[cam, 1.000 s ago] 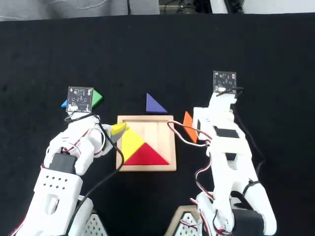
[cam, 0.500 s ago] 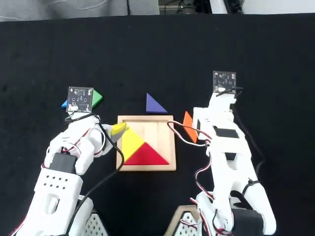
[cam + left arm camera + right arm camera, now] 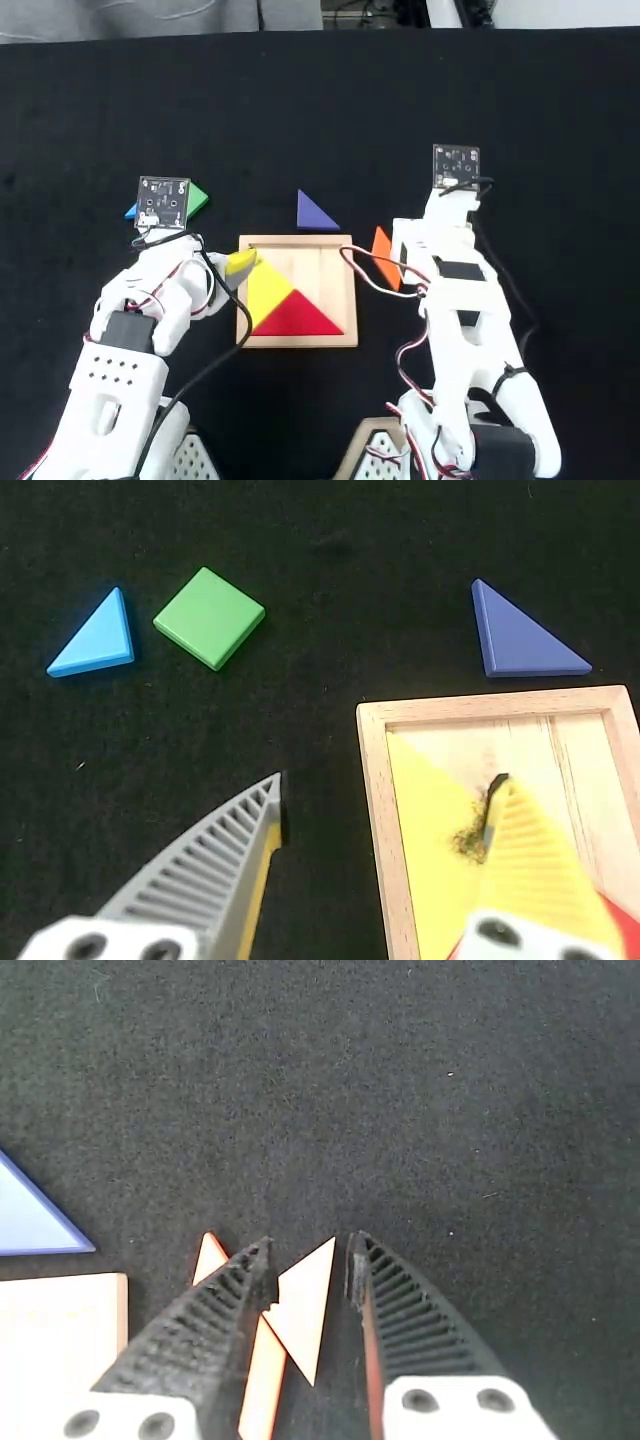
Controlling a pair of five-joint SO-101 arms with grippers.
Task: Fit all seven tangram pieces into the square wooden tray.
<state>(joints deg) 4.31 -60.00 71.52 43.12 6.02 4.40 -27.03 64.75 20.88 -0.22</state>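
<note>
**Operator:** Why does the left gripper (image 3: 388, 785), released, straddle the left wall of the square wooden tray (image 3: 297, 342)?

**Technician:** Likely positioned to press the yellow wooden triangle (image 3: 430, 820) flush. Tray: frame centre. The right gripper (image 3: 310, 1245), released, brackets the orange wooden triangle (image 3: 305, 1315) for pickup.

No word, number or sign can be read anywhere. The dark board on the left arm (image 3: 163, 203) and the dark board on the right arm (image 3: 456, 166) carry tiny light marks, too small to make out.
</note>
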